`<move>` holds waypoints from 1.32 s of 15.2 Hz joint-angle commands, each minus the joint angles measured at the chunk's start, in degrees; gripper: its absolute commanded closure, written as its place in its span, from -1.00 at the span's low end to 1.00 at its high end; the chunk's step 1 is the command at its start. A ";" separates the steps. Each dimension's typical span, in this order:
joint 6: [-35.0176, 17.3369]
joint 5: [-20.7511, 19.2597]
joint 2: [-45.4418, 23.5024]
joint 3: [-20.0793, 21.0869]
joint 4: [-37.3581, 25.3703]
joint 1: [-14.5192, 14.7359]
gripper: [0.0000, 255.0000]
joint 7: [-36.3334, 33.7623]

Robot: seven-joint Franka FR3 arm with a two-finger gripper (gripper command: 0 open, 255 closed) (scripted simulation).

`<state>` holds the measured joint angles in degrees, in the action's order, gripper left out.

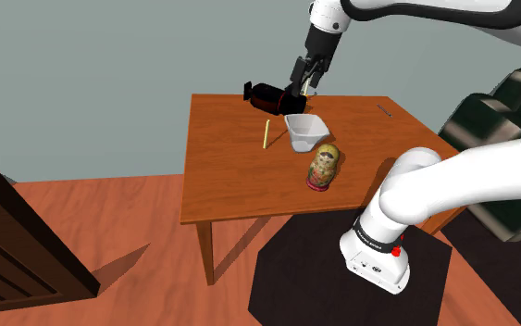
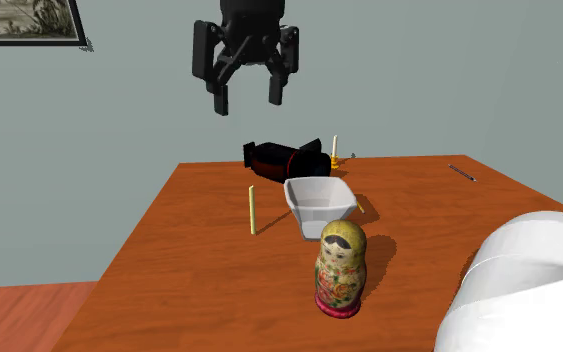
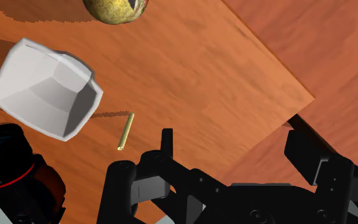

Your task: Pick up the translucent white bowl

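Hovering high over the desk [image 2: 199, 270], toward its wall-side edge, with the claw [image 2: 248, 100] spread wide and clasping nothing. Judging by that, hardly begun: no touch on the bowl [image 2: 319, 203], no grip, no lift. Apparently left to do: bringing the claw in over the desk's middle, lowering it astride one wall of the bowl, clenching on that wall, then raising clear of the desk.

Finding the bowl upright on the desk, about at its middle, with nothing inside. Reads as white to pale grey and matt here rather than see-through. Squarish in plan with rounded corners, sloping faceted walls, a small flat floor and a thin rim that looks narrow enough to pinch.

Showing warm reddish-brown wood grain across the desk, smooth and rectangular. Standing on the desk nearer its stand-side edge, a nesting doll [image 2: 340, 268]: egg-shaped, glossy, painted yellow with a face and a red foot. Lying on its side at the desk's wall-side part, a black camera [image 2: 284, 158] with a red band, boxy with a round barrel. Standing upright on the desk, a thin pale-yellow stick [image 2: 252, 211].
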<state>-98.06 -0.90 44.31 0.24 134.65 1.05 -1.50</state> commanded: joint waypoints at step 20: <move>-23.90 -14.21 -26.91 -9.07 5.19 -6.22 -1.00 12.12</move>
<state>-120.40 -14.23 19.27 -8.24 139.86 -4.69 9.99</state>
